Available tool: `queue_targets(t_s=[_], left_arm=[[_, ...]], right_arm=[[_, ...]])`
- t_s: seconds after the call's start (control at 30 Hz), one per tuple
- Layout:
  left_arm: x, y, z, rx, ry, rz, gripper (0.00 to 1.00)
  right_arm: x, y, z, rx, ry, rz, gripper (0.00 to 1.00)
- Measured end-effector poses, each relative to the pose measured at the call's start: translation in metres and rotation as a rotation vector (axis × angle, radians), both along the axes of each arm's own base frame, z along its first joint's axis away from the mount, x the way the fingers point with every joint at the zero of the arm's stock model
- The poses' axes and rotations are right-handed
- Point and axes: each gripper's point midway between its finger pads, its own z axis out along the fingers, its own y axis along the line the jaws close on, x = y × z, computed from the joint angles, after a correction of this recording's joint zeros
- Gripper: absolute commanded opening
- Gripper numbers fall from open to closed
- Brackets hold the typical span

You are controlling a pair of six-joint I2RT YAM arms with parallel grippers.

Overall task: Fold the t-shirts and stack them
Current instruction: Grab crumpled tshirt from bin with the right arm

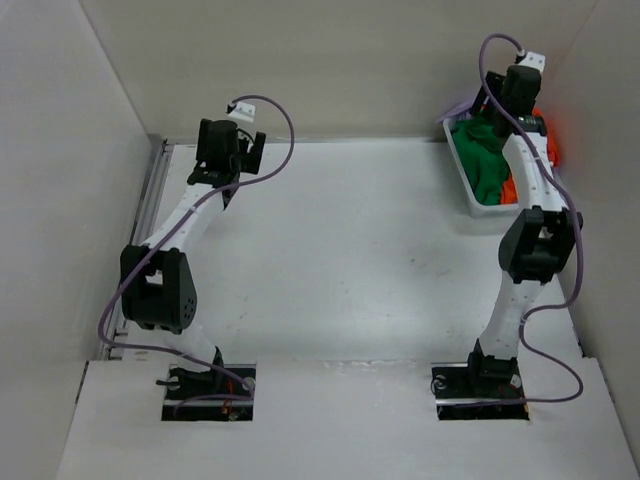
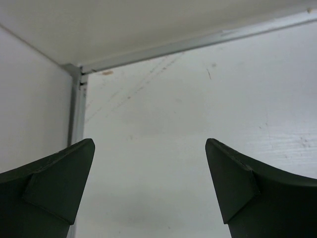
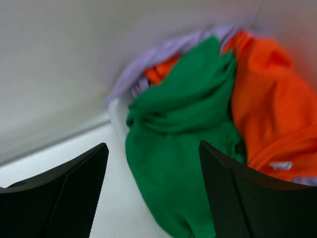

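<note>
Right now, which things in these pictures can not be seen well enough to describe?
- Lavender t-shirt: right wrist view, only a strip shows behind the green t-shirt.
- Orange t-shirt: same view, cut off by the right edge, blurred.
- Basket: top view, the right arm covers its right side.
- Right tool: open; contact with the cloth cannot be told.

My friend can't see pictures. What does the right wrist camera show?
A crumpled green t-shirt fills the middle, an orange t-shirt on its right and a lavender t-shirt peeking out behind. The right gripper hovers over it, jaws open and empty.
</note>
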Motion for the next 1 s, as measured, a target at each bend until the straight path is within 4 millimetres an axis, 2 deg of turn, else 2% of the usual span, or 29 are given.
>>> queue_targets(t_s=[0.1, 0.17, 0.43, 0.5, 0.57, 0.67, 0.73, 0.8, 0.83, 1.0], left_arm=[[0.002, -0.011, -0.02, -0.043, 0.078, -0.052, 1.0], [0.002, -0.02, -0.03, -0.082, 0.124, -0.096, 1.0], [-0.005, -0.05, -0.048, -0.178, 0.219, -0.228, 1.0], [-0.007, -0.053, -0.05, -0.184, 0.23, -0.242, 1.0], [-0.008, -0.056, -0.05, -0.186, 0.234, -0.251, 1.0], [-0.009, -0.058, -0.051, -0.186, 0.238, -0.257, 1.0], [-0.01, -0.059, -0.051, -0.186, 0.241, -0.259, 1.0], [-0.01, -0.06, -0.052, -0.186, 0.242, -0.261, 0.99], [-0.011, -0.061, -0.052, -0.185, 0.243, -0.263, 0.99], [-0.012, -0.067, -0.052, -0.182, 0.244, -0.275, 0.98]], right_arm=[[-0.004, 0.004, -0.05, 0.064, 0.131, -0.015, 0.7], [-0.01, 0.007, -0.073, 0.098, 0.19, -0.023, 0.68], [-0.031, 0.013, -0.141, 0.222, 0.324, -0.069, 0.66], [-0.035, 0.014, -0.152, 0.242, 0.345, -0.078, 0.65], [-0.038, 0.012, -0.158, 0.259, 0.357, -0.089, 0.57], [-0.04, 0.011, -0.163, 0.275, 0.362, -0.102, 0.35], [-0.041, 0.01, -0.166, 0.287, 0.36, -0.114, 0.16], [-0.043, 0.006, -0.171, 0.294, 0.362, -0.13, 0.04], [-0.044, 0.005, -0.175, 0.296, 0.367, -0.136, 0.0], [-0.053, 0.0, -0.186, 0.297, 0.388, -0.161, 0.0]])
